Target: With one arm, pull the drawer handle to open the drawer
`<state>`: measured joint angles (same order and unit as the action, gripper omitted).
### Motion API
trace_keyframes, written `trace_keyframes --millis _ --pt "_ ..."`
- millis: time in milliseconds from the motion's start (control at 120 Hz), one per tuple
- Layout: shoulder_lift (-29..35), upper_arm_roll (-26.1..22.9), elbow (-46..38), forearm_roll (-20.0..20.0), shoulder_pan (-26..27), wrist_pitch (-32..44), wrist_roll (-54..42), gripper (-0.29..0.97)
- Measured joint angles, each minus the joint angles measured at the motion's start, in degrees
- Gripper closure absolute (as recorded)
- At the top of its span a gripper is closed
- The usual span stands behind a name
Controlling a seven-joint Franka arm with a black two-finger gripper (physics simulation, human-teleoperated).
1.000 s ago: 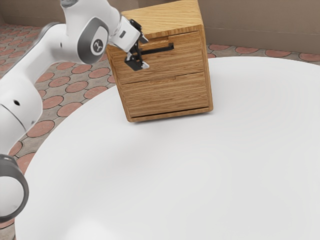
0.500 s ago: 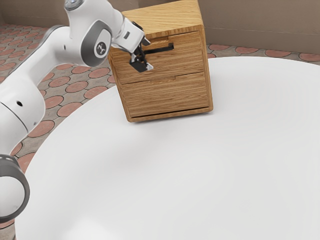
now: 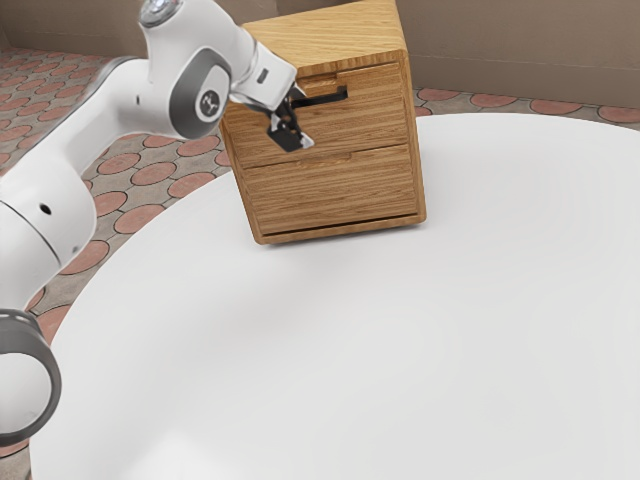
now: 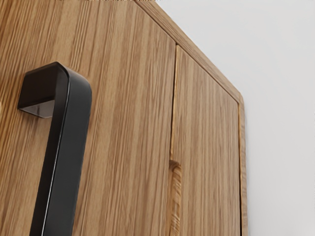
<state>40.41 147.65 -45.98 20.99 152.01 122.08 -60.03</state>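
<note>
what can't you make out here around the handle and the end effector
1. Exterior view: the handle's end on that view's left, hidden behind the end effector.
2. Exterior view: whether the end effector touches the handle; too small to tell.
3. Wrist view: the handle's full length, cut off by the picture's edge.

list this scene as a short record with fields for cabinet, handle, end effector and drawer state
cabinet: wooden, two drawers, standing on the white table
handle: black bar on the upper drawer front
end effector: at the upper drawer front, by the handle's end nearer the arm; contact cannot be told
drawer state: upper front looks flush with the lower drawer, not pulled out yet
floor: round reddish tiles
</note>
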Motion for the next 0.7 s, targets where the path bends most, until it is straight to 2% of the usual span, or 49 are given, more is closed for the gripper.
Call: trace_keyframes --millis 700 --pt "-1.10 -0.13 -1.58 0.50 0.22 -2.45 2.70 0.00"
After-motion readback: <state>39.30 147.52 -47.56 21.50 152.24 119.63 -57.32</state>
